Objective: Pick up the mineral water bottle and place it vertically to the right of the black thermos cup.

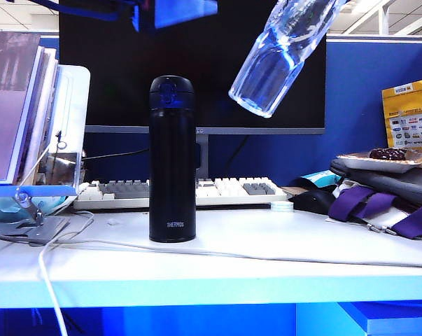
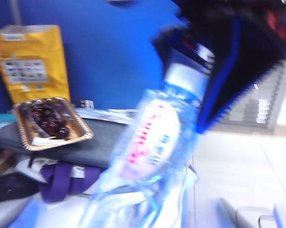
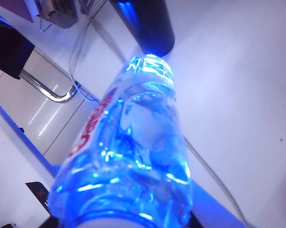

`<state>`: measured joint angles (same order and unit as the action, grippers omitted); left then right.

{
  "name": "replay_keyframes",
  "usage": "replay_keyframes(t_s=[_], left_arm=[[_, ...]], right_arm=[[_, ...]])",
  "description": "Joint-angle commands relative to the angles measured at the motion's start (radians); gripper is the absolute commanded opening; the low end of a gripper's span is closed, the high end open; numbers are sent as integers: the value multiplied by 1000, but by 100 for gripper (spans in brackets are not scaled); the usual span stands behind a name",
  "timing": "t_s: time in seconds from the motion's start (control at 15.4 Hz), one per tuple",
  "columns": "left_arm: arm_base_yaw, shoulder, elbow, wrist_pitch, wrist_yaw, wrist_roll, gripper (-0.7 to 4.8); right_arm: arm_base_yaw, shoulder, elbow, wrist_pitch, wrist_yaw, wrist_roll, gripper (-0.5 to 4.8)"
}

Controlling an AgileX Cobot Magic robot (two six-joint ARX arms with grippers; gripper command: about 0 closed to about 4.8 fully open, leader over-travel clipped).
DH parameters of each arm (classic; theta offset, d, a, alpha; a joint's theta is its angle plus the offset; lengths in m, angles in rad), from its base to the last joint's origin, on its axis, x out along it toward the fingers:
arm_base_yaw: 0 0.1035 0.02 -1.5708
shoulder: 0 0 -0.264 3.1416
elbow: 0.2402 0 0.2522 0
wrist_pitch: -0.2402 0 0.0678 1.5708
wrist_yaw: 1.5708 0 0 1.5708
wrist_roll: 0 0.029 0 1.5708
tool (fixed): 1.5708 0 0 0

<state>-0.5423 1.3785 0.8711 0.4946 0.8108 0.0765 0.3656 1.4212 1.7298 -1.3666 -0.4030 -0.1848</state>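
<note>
Starting at the left edge of the worktop: books propped upright, metal clamp below them, white cable trailing off over the front edge.

Up top, left of centre: left gripper, just a blue sliver cut by the frame, well above the worktop. Spread wide open, though little showing, and its own wrist view badly blurred.

Below that, the black thermos cup. Upright, left of centre on the worktop, lid closed, white lettering near the base. Keyboard and dark monitor behind it, toward the back edge.

Moving right, and here's the action: the mineral water bottle up in the air! Tilted, base slanting down toward the top of the black thermos cup, neck end running out of the exterior view at the top. Clear of the cup, clear of the worktop, touching neither. Worktop to the right of the cup bare toward the front but for the cable.

Right gripper pinching the bottle at its upper end. Only dark scraps of fingers visible either side of the plastic in the right wrist view, bottle body stretching away from the camera toward the cup's base.

Far right edge: grey bag with purple straps, tray of dark fruit resting on top, yellow packet against the blue partition behind.
</note>
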Motion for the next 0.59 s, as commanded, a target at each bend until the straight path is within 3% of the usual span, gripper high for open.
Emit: replay_keyframes(t_s=[0.07, 0.26, 0.59], left_arm=[[-82, 24, 19, 38, -61, 68, 479], [-211, 105, 93, -19, -170, 193, 479], [-216, 162, 109, -31, -229, 231, 479]], right_arm=[[29, 2, 11, 29, -23, -6, 0], [32, 7, 11, 14, -17, -6, 0], [32, 3, 11, -5, -26, -9, 0]])
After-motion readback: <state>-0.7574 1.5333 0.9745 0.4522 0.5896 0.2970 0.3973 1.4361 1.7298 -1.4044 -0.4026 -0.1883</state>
